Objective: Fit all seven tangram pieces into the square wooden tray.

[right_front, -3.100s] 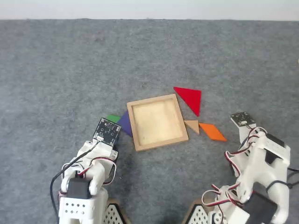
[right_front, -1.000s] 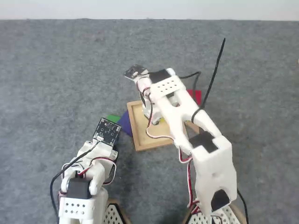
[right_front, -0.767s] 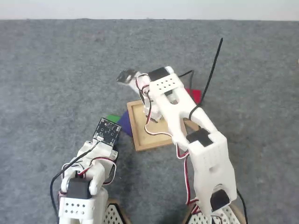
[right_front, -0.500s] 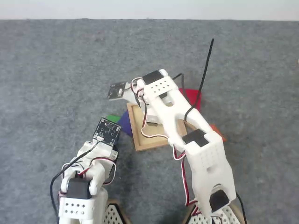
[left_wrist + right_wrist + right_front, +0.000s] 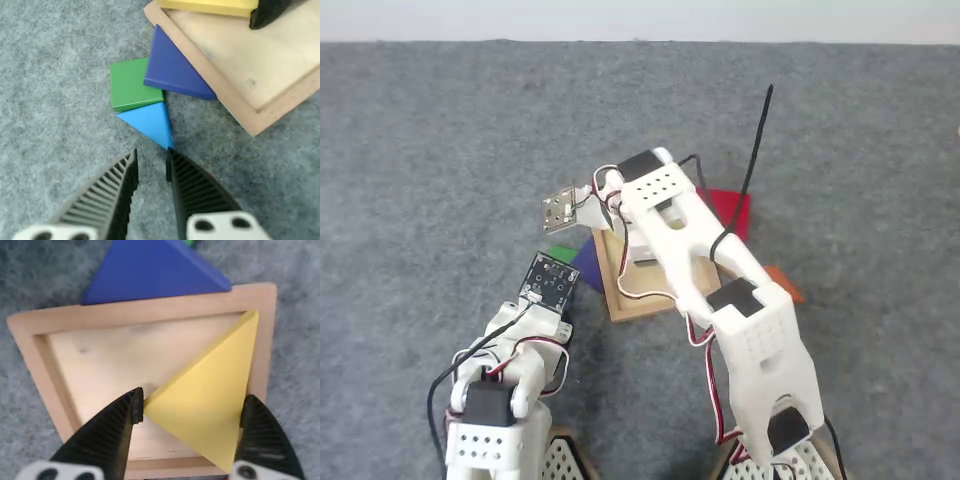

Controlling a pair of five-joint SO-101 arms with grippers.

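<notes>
- Left arm (image 5: 508, 372) is folded close to its base; the left gripper (image 5: 151, 156) points down, its jaws parted by a narrow gap with nothing between them.
- Right arm (image 5: 720, 290) is stretched forward; the right gripper (image 5: 192, 410) has its jaws spread wide, pressing the yellow triangle (image 5: 212, 382) from both sides.

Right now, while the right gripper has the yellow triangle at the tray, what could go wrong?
1. A corner of the yellow triangle reaches the rim of the tray. Released like this, it may end up propped on the rim, not flat.
2. The right gripper pinches it at a corner and one edge, so it may pivot or slip.
3. The blue triangle lies against the tray's outer wall, and a push on the tray would probably shift it.
</notes>
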